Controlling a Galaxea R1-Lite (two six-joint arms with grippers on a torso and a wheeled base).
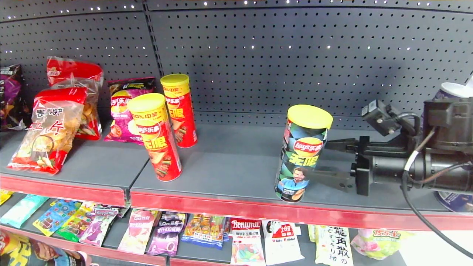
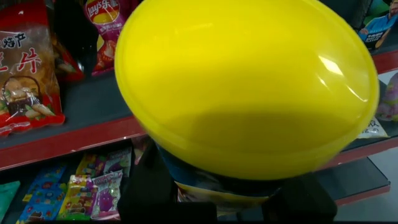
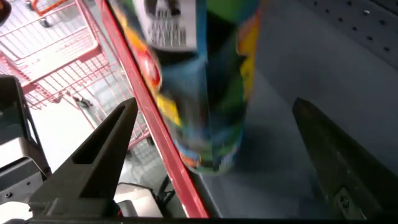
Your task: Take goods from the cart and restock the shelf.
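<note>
Jaws of my right gripper point(image 1: 327, 161) stood spread on either side of the blue-green chip can point(image 1: 303, 155), clear of it; that can stood upright near the front edge of the shelf point(image 1: 229, 166); my left gripper point(image 2: 224, 202) pinched 1 yellow-lidded can point(image 2: 249, 81) before the shelf.

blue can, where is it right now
Head view: the blue can stands upright near the front edge of the shelf, right of centre, between the fingers of the open right claw, right of the two red cans.
</note>
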